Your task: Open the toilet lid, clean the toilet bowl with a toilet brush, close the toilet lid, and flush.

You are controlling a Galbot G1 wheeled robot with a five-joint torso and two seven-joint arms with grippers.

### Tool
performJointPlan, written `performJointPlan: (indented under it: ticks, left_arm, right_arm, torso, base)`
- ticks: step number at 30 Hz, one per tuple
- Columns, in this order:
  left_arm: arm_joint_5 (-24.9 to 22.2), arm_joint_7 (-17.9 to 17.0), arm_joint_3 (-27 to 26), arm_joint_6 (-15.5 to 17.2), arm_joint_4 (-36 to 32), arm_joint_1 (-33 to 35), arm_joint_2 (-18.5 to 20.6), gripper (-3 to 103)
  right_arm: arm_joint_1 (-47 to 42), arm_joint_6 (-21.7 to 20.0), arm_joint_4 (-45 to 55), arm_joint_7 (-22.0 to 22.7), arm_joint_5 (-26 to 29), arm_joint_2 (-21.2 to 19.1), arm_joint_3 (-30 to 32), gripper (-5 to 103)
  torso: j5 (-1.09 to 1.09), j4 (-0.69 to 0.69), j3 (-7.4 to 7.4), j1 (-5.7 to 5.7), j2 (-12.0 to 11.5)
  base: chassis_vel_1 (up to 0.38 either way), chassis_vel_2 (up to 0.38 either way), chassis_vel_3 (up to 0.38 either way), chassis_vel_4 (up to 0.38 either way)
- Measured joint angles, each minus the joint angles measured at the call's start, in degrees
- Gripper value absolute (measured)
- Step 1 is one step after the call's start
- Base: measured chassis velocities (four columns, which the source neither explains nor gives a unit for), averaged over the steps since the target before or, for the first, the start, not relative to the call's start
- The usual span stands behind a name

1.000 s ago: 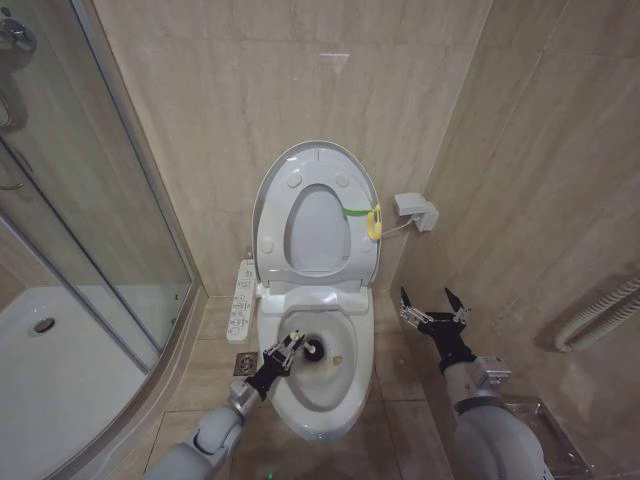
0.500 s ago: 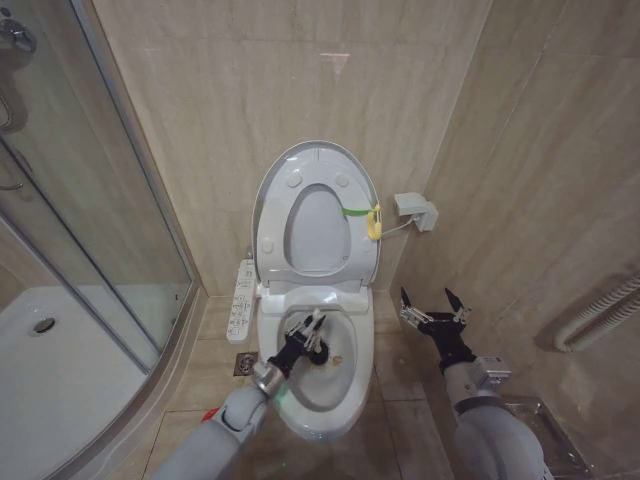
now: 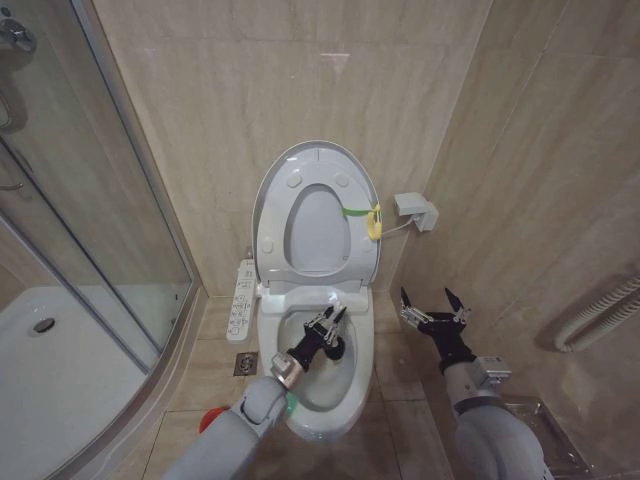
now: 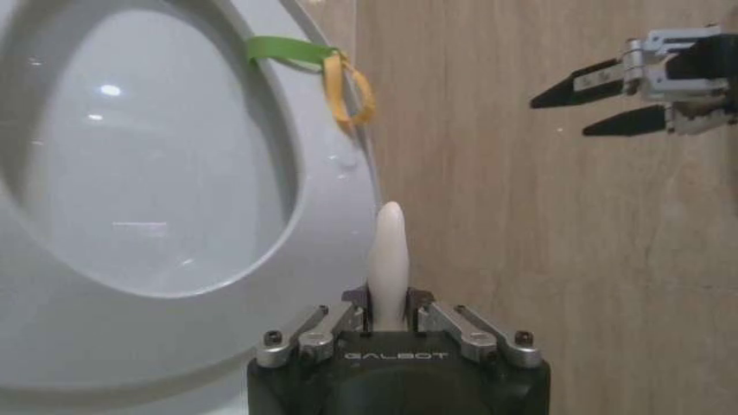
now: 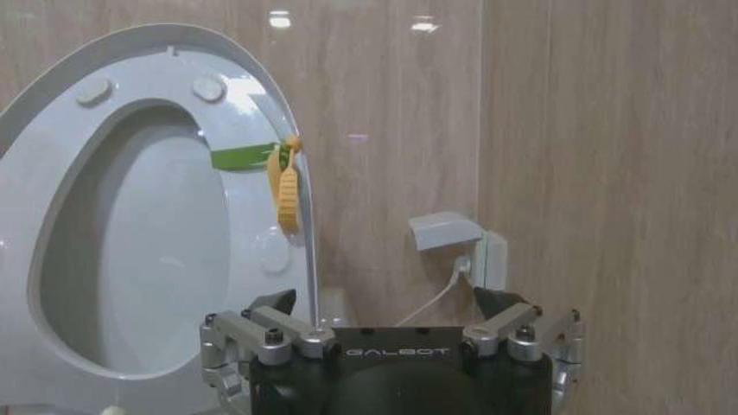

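Observation:
The toilet lid stands upright against the back wall with the seat ring raised in front of it, and its green strap and yellow ring hang on the right edge. Over the back of the open toilet bowl, my left gripper is shut on the white handle of the toilet brush. The brush's dark head sits inside the bowl. The red cup holder peeks out on the floor behind my left arm. Right of the toilet, my right gripper hangs open and holds nothing.
A long white button panel runs along the bowl's left side, with a floor drain beside it. The glass shower enclosure and its white tray stand at the left. A white wall box and a ribbed hose are at the right.
My left gripper has carried the brush from the bowl's left side to the right and toward the back of the bowl. The right arm has not moved.

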Motion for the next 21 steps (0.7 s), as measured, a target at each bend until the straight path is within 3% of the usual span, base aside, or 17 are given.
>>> performJointPlan:
  ticks: [12,21]
  left_arm:
    - [-0.98,1.01,-0.36,-2.65,8.75,-1.49,-0.83,21]
    - [-1.77,1.15,-0.35,-2.45,6.84,-2.28,-0.26,21]
  right_arm:
    - [0.0,0.0,0.0,0.0,0.0,0.0,0.0,100]
    - [0.0,0.0,0.0,0.0,0.0,0.0,0.0,100]
  torso:
    - [0.0,0.0,0.0,0.0,0.01]
    - [0.0,0.0,0.0,0.0,0.01]
  base:
    - [0.0,0.0,0.0,0.0]
    - [0.0,0.0,0.0,0.0]
